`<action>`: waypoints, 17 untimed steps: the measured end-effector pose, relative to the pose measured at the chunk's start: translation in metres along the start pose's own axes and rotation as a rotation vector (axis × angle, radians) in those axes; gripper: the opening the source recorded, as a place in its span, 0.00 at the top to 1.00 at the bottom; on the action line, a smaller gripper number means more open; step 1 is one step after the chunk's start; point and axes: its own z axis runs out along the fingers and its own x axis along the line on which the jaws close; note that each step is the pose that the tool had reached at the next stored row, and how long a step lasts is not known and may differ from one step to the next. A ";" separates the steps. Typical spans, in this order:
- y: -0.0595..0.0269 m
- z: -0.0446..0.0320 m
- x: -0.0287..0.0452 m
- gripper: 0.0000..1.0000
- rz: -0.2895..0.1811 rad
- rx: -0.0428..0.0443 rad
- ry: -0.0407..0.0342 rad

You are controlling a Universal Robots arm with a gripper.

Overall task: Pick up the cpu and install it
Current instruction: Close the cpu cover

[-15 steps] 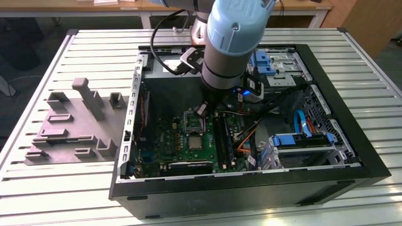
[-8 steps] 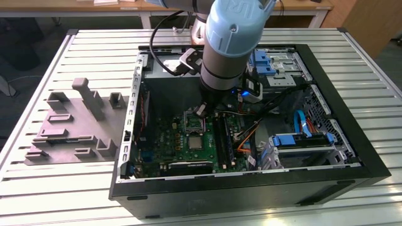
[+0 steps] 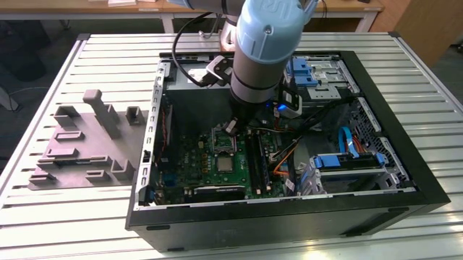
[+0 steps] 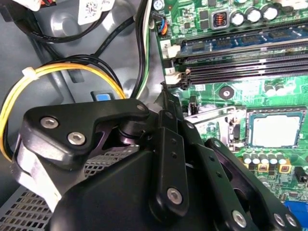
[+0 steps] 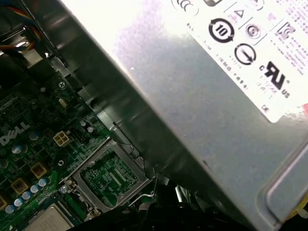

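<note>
The gripper [image 3: 231, 128] is hanging over the motherboard [image 3: 210, 168] beside the cpu [image 3: 225, 164], which is lying in its socket; it is not grasping anything.

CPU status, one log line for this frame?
cpu: flat on motherboard, apart from gripper | gripper: low inside open computer case, above motherboard
</note>
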 end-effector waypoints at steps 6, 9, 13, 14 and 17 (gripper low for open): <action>0.0014 -0.0005 -0.0004 0.89 0.001 0.0116 0.0161; 0.0025 -0.0013 -0.0003 0.89 0.001 0.0119 0.0171; 0.0039 -0.0042 -0.0009 0.89 0.002 0.0142 0.0208; 0.0043 -0.0050 -0.0011 0.89 0.002 0.0160 0.0231; 0.0051 -0.0067 -0.0015 0.89 0.002 0.0234 0.0318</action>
